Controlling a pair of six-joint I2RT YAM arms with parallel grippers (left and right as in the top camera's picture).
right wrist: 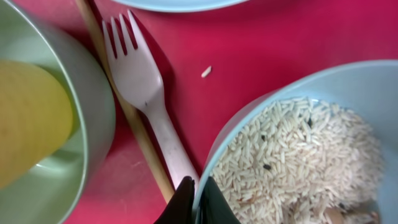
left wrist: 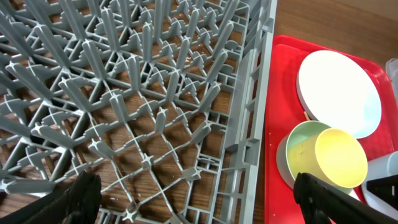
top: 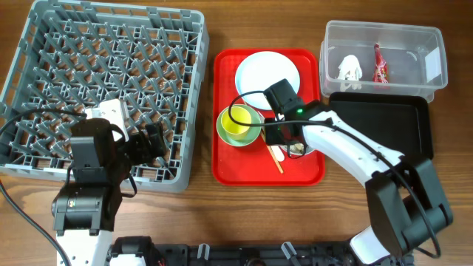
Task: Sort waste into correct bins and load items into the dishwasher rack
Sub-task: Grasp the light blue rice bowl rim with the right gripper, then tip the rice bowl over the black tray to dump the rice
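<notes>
Red tray (top: 225, 159), reference point for all entries.

- On it, far end: pale blue plate (top: 267, 74).
- On it, left side: pale green bowl (top: 225, 131) with yellow cup (top: 240, 117) nested inside.
- On it, middle: white plastic fork (right wrist: 146, 87) lying alongside wooden chopsticks (right wrist: 124, 112).
- On it, near right corner: pale blue bowl (right wrist: 364, 78), holding the rice crumbs (right wrist: 298, 162).
- Right gripper (right wrist: 196, 202): nipped onto that bowl's rim, one finger outside and one inside, almost no gap.
- Left of it: grey dishwasher rack (top: 96, 66), nothing loaded. I have the left gripper (left wrist: 199, 199) over its corner nearest the tray, fingers spread wide, holding nothing.
- Right of it, far: clear tub (top: 414, 41) with tissue (top: 349, 69) and red wrapper (top: 380, 65) inside.
- Right of it, near: black tray (top: 384, 122), bare.

Step in hand, as I read it: disposing of the rice (dry waste looks done). Next I must lift the bowl level, carry it right over the clear tub, then tip.
</notes>
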